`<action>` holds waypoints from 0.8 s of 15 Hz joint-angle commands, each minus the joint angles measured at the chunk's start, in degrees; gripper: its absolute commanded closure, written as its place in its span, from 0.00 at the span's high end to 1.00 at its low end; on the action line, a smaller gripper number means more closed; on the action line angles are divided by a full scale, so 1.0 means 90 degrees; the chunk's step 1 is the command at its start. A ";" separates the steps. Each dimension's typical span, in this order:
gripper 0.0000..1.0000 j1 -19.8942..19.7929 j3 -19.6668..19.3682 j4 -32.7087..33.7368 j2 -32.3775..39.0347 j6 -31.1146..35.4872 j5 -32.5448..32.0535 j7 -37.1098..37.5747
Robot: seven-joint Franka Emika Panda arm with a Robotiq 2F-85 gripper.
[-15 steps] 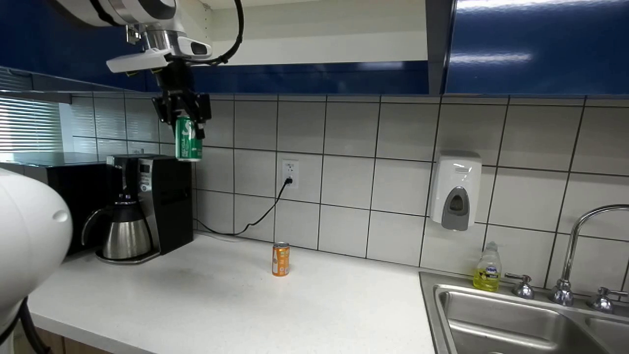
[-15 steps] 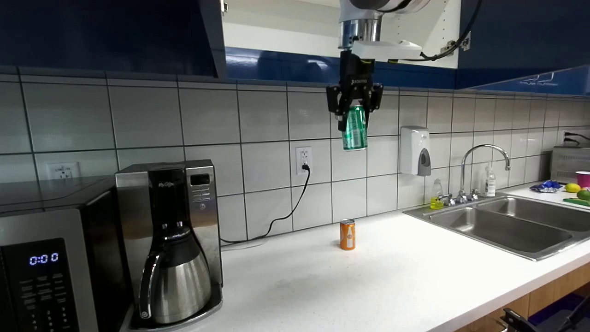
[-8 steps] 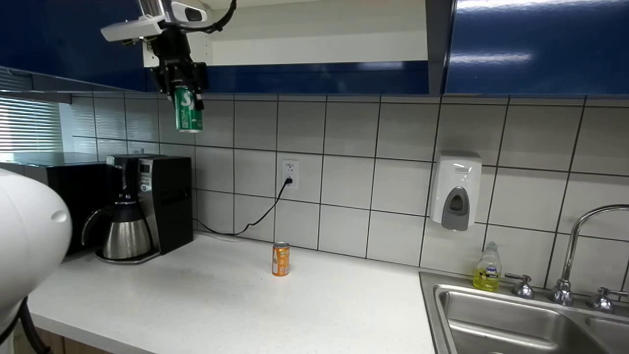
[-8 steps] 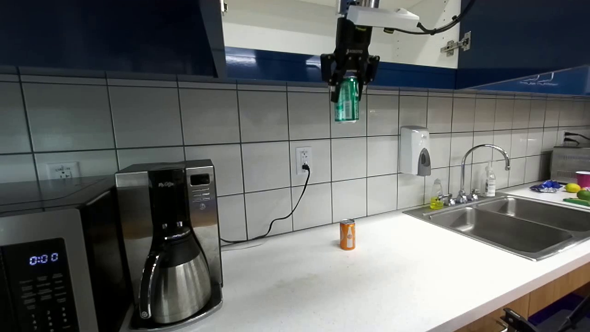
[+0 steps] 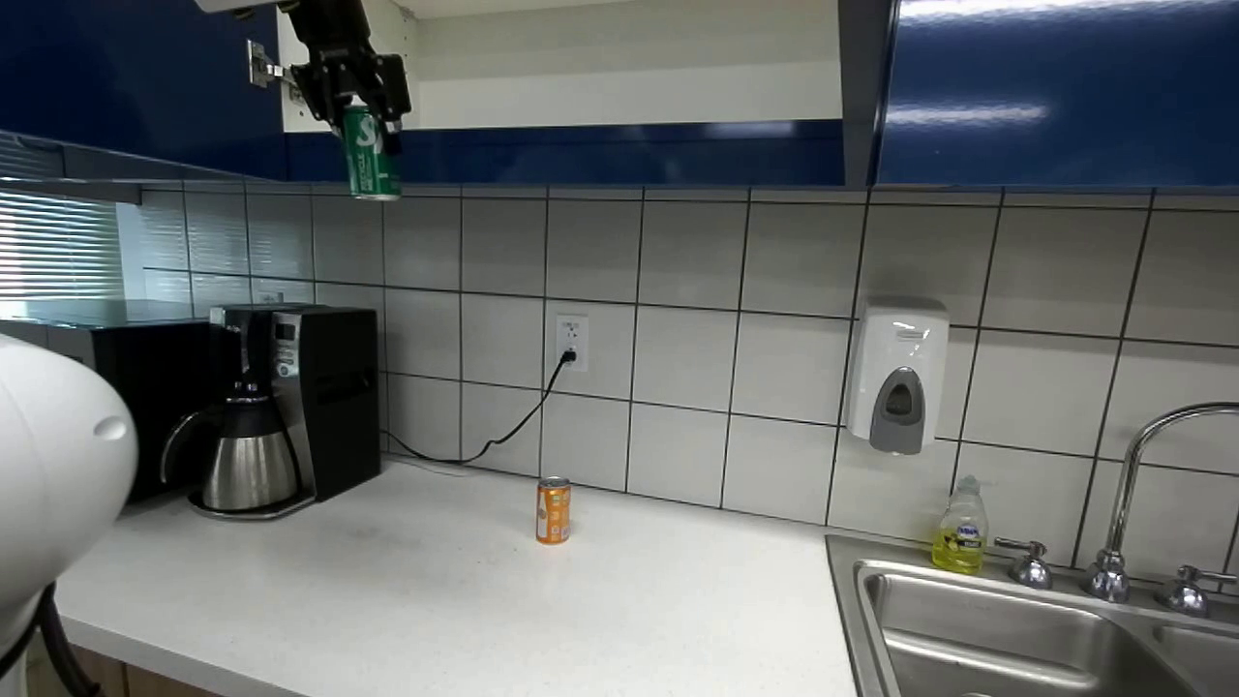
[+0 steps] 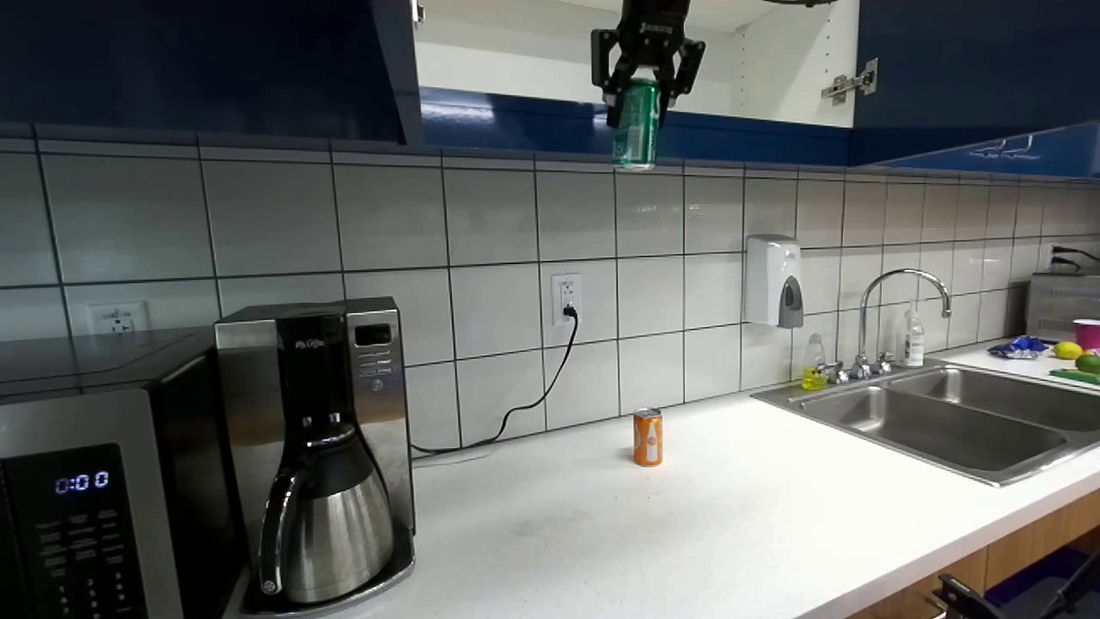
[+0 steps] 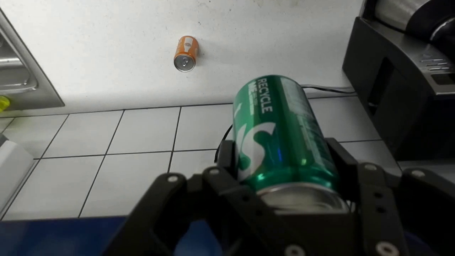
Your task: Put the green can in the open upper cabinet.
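Green cylindrical metal can is clamped by the black gripper, jaws parted to its width; glossy blue cabinet trim is seen behind, an orange can below.

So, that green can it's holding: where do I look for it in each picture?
In an exterior view: the green can is at the upper left, held by the gripper.
In an exterior view: the green can is near the top, just right of centre.
In the wrist view: the green can looks large, right of centre.
Shared landmark: the orange can standing on the counter shows in all three views.
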 commanded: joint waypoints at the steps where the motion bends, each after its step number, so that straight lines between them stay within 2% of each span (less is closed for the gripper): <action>1: 0.39 -0.0243 0.0180 0.0654 0.0159 -0.0347 0.0090 0.0157; 12: 0.39 -0.0340 0.0333 0.1866 0.0595 -0.0812 0.0027 0.0470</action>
